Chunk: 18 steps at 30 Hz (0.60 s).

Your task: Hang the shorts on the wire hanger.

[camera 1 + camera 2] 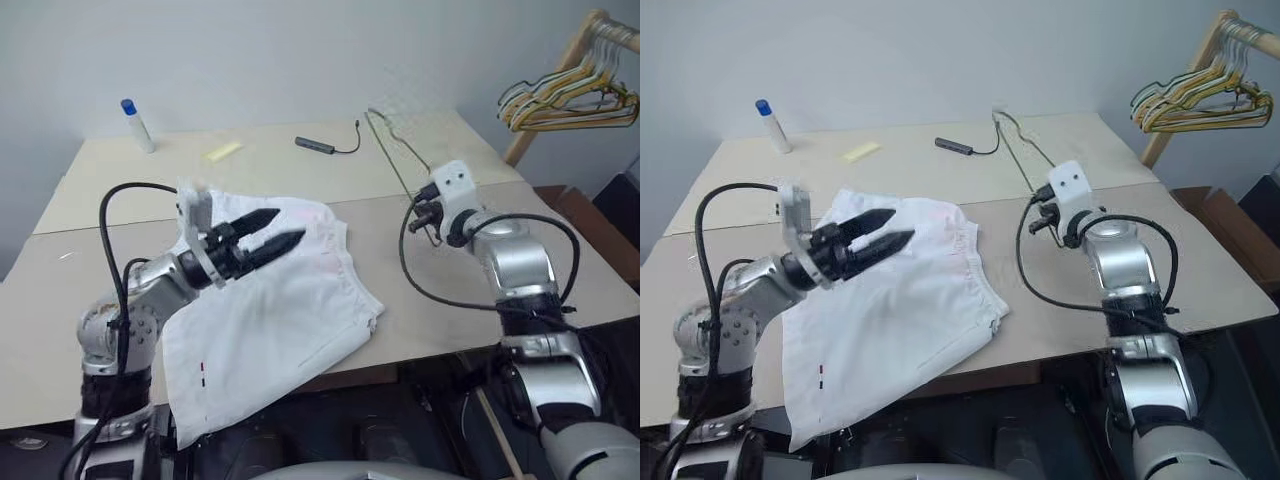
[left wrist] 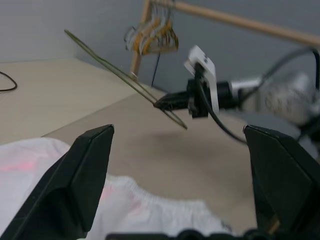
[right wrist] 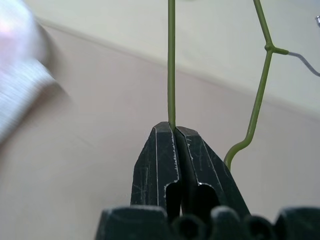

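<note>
- The wire hanger (image 3: 171, 60) is clamped in the closed right tool (image 3: 175, 131), raised off the desk (image 1: 520, 250).
- The left tool (image 1: 272, 228) is held wide open and empty above the shorts (image 1: 290, 320), which are not yet hung.

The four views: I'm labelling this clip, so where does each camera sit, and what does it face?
Head eyes: look down over the table, shorts and both arms.
Left wrist: between open fingers, toward the right gripper holding the wire hanger.
Right wrist: along shut fingers pinching the hanger.
Shared: hanger, shorts, table.
</note>
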Each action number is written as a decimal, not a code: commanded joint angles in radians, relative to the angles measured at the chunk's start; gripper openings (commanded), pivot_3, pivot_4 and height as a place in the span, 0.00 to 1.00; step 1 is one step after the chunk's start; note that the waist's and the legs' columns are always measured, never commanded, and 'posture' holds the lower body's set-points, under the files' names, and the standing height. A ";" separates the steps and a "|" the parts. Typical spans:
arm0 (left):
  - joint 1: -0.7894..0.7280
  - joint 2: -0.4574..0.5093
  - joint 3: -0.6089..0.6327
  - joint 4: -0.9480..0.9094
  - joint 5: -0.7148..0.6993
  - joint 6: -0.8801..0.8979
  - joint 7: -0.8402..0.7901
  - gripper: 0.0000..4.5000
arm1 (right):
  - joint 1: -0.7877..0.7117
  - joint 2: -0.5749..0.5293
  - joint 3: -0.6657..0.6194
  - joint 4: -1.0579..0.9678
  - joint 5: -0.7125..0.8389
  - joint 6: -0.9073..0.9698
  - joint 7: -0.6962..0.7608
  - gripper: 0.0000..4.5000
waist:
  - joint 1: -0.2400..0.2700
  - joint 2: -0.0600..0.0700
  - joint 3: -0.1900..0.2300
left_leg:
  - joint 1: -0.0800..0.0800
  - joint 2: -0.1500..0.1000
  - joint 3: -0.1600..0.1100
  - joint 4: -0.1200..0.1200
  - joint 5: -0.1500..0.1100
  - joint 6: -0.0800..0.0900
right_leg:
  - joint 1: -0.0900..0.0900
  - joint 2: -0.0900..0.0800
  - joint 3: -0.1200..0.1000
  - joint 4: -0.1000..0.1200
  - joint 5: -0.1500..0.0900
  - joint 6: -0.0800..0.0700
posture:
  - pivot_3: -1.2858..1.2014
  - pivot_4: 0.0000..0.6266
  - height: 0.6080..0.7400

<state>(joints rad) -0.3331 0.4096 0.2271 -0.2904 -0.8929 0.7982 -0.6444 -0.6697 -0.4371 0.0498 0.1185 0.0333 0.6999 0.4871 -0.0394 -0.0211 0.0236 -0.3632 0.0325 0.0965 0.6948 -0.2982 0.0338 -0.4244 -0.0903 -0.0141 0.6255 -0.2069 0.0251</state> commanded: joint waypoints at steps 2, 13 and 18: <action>-0.107 -0.143 0.110 0.095 -0.189 0.062 0.247 1.00 | 0.028 0.018 0.056 -0.239 0.015 -0.082 0.035 0.01 | 0.003 0.000 0.000 | 0.000 -0.001 0.000 0.001 0.000 0.000 | 0.001 0.000 0.000 0.000 0.000 0.000 | 0.53 0.00 1.00; -0.244 -0.261 0.150 0.185 -0.208 -0.013 0.484 1.00 | 0.090 0.081 0.193 -0.389 -0.002 -0.179 0.057 0.01 | 0.004 -0.002 0.000 | -0.001 -0.002 -0.001 0.001 0.001 -0.001 | 0.001 0.000 -0.001 -0.002 0.001 0.000 | 0.53 0.00 1.00; -0.244 -0.265 0.139 0.197 -0.173 -0.056 0.502 0.91 | 0.110 0.070 0.234 -0.389 -0.040 -0.212 0.060 0.00 | 0.004 -0.002 0.000 | -0.001 -0.002 -0.001 0.001 0.001 -0.002 | 0.001 0.000 -0.002 -0.002 0.001 0.000 | 0.52 0.00 1.00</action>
<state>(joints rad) -0.5489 0.1452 0.3697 -0.0879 -1.0690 0.7629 -0.1446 -0.5535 -0.3597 0.2866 -0.2276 0.0105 0.5272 0.5466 -0.0353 -0.0227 0.0235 -0.3640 0.0301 0.0955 0.6962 -0.2970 0.0319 -0.4230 -0.0903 -0.0159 0.6234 -0.2058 0.0253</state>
